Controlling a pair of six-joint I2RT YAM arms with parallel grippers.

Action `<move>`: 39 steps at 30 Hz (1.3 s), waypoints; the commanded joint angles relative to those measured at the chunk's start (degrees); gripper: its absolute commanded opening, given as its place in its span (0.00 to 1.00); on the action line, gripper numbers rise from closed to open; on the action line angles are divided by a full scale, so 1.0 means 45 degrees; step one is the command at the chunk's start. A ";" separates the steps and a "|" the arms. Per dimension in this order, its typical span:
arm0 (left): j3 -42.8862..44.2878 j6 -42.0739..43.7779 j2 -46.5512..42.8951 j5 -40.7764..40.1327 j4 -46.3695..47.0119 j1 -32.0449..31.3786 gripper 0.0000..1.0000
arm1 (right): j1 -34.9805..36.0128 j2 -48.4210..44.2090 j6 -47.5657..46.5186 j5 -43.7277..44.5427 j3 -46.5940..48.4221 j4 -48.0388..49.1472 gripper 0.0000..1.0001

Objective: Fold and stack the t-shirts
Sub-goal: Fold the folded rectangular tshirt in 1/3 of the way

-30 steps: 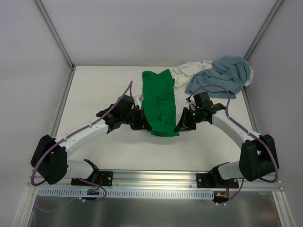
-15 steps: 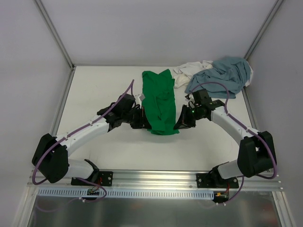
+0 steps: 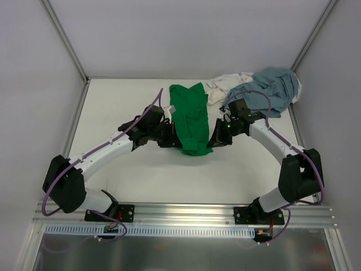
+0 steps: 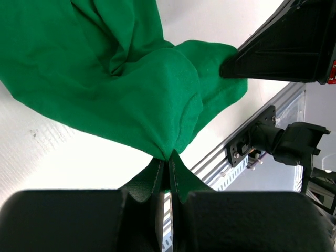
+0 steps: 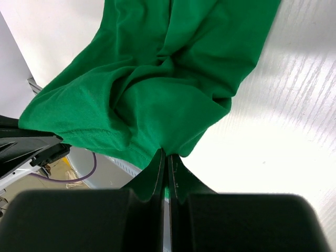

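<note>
The bright green t-shirt (image 3: pixel 190 116) lies as a long folded strip in the middle of the table, its near end lifted. My left gripper (image 3: pixel 172 137) is shut on the near left corner of the green shirt (image 4: pixel 131 79). My right gripper (image 3: pixel 213 139) is shut on the near right corner of the green shirt (image 5: pixel 168 79). Both hold the near hem off the table. The grey-blue t-shirt (image 3: pixel 271 87) lies crumpled at the back right. The white t-shirt (image 3: pixel 221 87) lies bunched beside and partly under it.
White walls with metal corner posts enclose the table (image 3: pixel 118 107) on three sides. The aluminium rail (image 3: pixel 186 212) with the arm bases runs along the near edge. The right gripper's black body (image 4: pixel 294 42) shows in the left wrist view.
Both grippers have moved away from the near edge toward the back, carrying the green shirt's near hem with them. The visible green strip has become shorter.
</note>
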 commanded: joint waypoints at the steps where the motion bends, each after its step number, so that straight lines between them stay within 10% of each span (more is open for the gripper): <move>1: 0.0763 0.0511 0.0304 -0.0203 -0.0284 0.0232 0.00 | -0.0149 0.0197 -0.0298 0.0035 0.0692 -0.0376 0.01; 20: 0.3515 0.1859 0.3721 -0.0828 -0.0812 0.1792 0.01 | -0.0480 0.4449 -0.0474 -0.0238 0.4847 -0.0318 0.00; 22: 0.3694 0.1956 0.4133 -0.1100 -0.0600 0.1989 0.22 | -0.0519 0.5019 -0.0513 -0.0161 0.5436 -0.0027 0.11; 24: 0.3539 0.2016 0.4037 -0.2172 -0.0150 0.2106 0.83 | -0.0558 0.5625 -0.0552 -0.0083 0.6195 0.0694 0.50; 26: 0.3090 0.2230 0.3803 -0.2855 0.0802 0.2126 0.99 | -0.0675 0.6383 -0.0552 -0.0082 0.7286 0.0815 0.53; 35: 0.1253 0.2309 0.2338 -0.3777 0.2294 0.2146 0.99 | -0.1962 0.7053 -0.0592 -0.0687 0.9012 0.1029 0.74; 37: 0.0923 0.2212 0.1967 -0.3758 0.2274 0.2127 0.99 | -0.2257 0.7014 -0.0592 -0.0844 0.9207 0.0972 0.97; 39: 0.0804 0.2211 0.1481 -0.3796 0.2099 0.2088 0.99 | -0.2667 0.6761 -0.0533 -0.0883 0.9111 0.0913 0.99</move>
